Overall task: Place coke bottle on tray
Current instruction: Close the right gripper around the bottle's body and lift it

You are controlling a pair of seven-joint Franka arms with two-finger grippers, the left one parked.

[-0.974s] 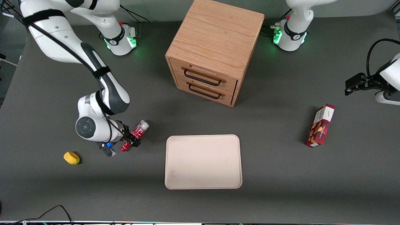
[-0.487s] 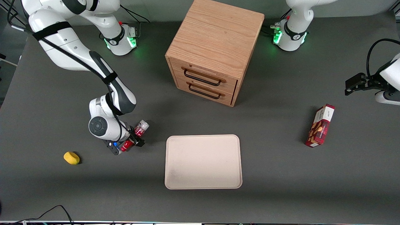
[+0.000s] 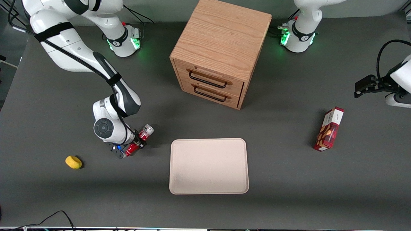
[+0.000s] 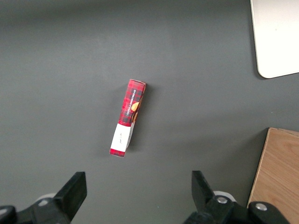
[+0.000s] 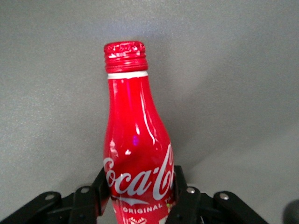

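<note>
Shifted slightly toward tray (image 3: 208,166), tool (image 3: 137,143) clamps coke bottle (image 3: 140,139) between its fingers.

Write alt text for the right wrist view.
A red coke bottle with white script logo fills the view, its lower body clamped between the black fingers of the tool, cap pointing away from the camera over plain grey table.

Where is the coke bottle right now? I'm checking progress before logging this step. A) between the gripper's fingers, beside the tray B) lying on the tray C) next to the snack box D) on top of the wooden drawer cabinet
A: the gripper has its fingers against both sides of the coke bottle, which sits off the bare tray, toward the working arm's end of the table.
</note>
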